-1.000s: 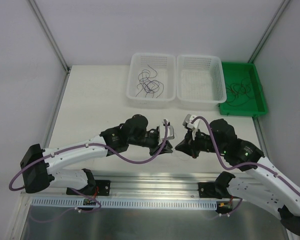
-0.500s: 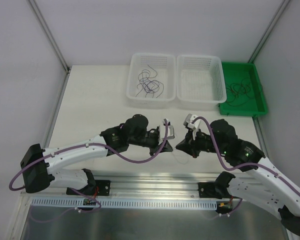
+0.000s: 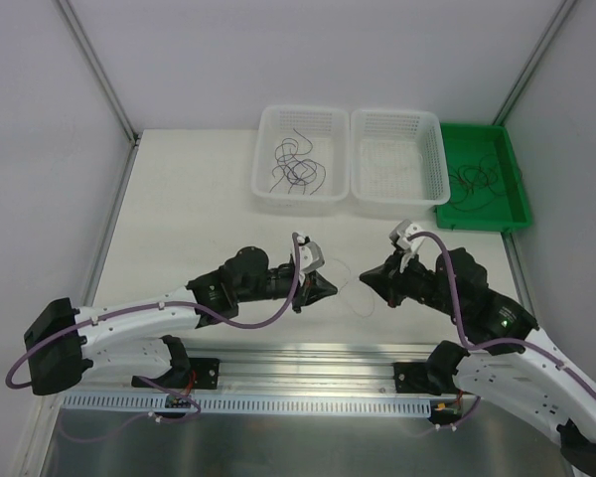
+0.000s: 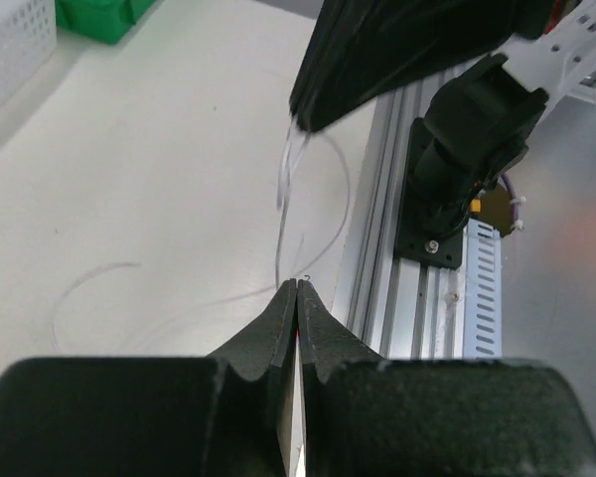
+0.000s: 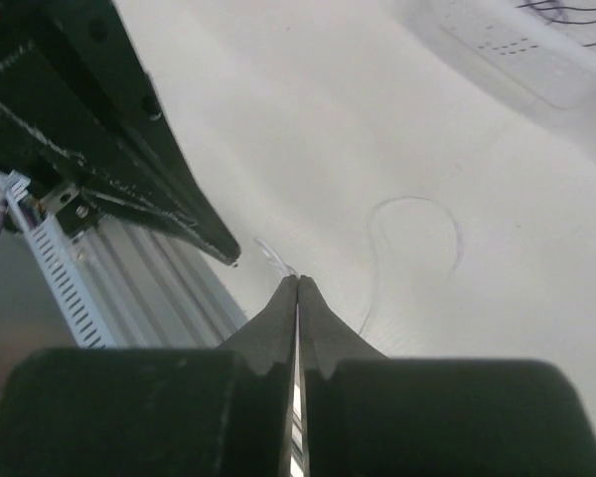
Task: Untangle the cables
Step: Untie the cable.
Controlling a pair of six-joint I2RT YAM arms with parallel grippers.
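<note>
Open table on the left and centre, clutter along the back

The left gripper (image 3: 328, 288) and right gripper (image 3: 368, 279) meet tip to tip near the front rail (image 3: 308, 360). A pale strand (image 4: 279, 234) crosses the narrow gap between them. The left white basket (image 3: 261, 164), right white basket (image 3: 358, 189) and green tray (image 3: 517, 189) sit side by side, blocking the far edge. The table (image 3: 179, 199) between lies open.

We see a white table (image 3: 189, 199) boxed in by plain pale walls (image 3: 308, 50), aluminium posts (image 3: 94, 65) in the back corners. Slotted aluminium rail (image 3: 308, 370) along the near edge, brushed metal sheet (image 3: 308, 442) below it. Even, soft light.
</note>
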